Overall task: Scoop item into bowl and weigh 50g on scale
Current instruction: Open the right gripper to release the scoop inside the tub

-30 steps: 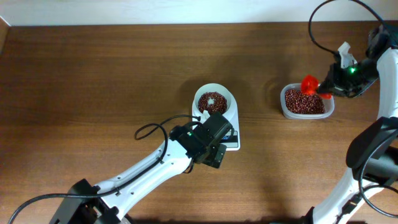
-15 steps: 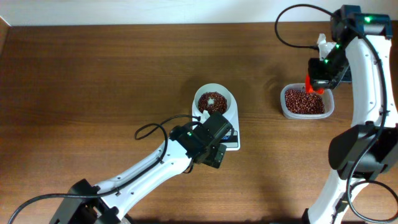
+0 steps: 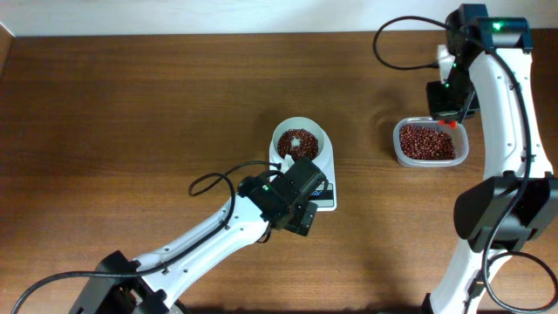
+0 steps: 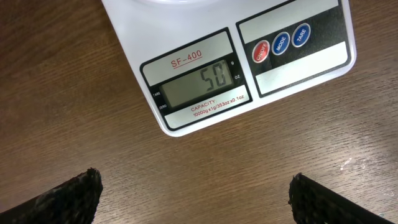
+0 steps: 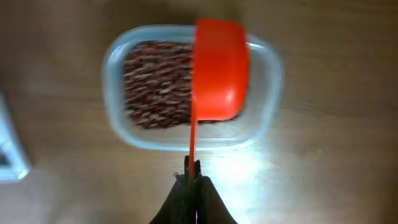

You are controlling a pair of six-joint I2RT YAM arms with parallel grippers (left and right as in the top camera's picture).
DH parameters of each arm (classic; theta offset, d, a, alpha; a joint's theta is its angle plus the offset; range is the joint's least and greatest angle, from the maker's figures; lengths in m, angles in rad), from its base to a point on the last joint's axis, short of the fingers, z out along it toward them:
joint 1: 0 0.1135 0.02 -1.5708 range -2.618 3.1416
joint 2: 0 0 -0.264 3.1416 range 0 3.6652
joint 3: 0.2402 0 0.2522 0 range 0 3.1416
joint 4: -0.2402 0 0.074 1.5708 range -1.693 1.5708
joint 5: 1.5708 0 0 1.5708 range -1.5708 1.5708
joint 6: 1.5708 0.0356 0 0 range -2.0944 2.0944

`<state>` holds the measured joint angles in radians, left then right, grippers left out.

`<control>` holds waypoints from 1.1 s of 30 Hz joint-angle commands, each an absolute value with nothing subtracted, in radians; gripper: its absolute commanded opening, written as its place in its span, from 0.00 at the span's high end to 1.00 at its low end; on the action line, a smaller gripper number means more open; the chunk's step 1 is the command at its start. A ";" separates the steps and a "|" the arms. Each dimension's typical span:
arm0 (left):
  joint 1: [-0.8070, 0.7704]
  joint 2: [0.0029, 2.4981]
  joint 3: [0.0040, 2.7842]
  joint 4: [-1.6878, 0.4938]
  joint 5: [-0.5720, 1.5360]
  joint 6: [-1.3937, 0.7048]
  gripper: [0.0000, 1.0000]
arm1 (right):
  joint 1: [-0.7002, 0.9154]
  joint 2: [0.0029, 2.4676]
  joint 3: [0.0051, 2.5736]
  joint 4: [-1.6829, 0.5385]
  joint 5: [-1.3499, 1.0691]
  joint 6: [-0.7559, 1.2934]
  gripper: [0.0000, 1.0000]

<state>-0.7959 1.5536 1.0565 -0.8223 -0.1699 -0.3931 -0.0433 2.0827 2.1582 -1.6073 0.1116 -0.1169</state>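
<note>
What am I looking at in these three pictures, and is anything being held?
Two robot arms work at a wooden table. One picture looks down from above; the other two come from cameras on the wrists. On the table stands a white scale, reading 50, carrying a white bowl of reddish-brown beans. Apart from it sits a clear tub with more beans. The right gripper is shut on the handle of an orange scoop, held over the tub. The left gripper is open and empty, facing the scale's display.

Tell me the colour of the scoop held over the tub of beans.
The scoop is bright orange-red; the right wrist view shows it best.
</note>
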 commanded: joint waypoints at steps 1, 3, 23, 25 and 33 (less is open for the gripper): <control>-0.793 1.559 1.050 -0.823 -0.181 -0.395 0.01 | -0.084 2.083 2.175 -1.616 -0.053 -0.291 0.95; -0.793 1.559 1.050 -0.823 -0.181 -0.395 0.01 | -0.107 2.083 2.151 -1.616 -0.051 -0.273 0.93; -0.793 1.559 1.050 -0.823 -0.181 -0.395 0.01 | -0.126 2.083 2.001 -1.543 0.038 -0.273 0.01; -0.793 1.559 1.050 -0.823 -0.181 -0.395 0.01 | -0.126 2.083 2.001 -1.543 0.038 -0.273 0.01; -0.793 1.559 1.050 -0.823 -0.181 -0.395 0.01 | -0.126 2.083 2.001 -1.543 0.038 -0.273 0.01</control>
<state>-0.7959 1.5536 1.0565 -0.8219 -0.1699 -0.3931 -0.1223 2.0827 2.0060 -1.5429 0.0261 -0.2699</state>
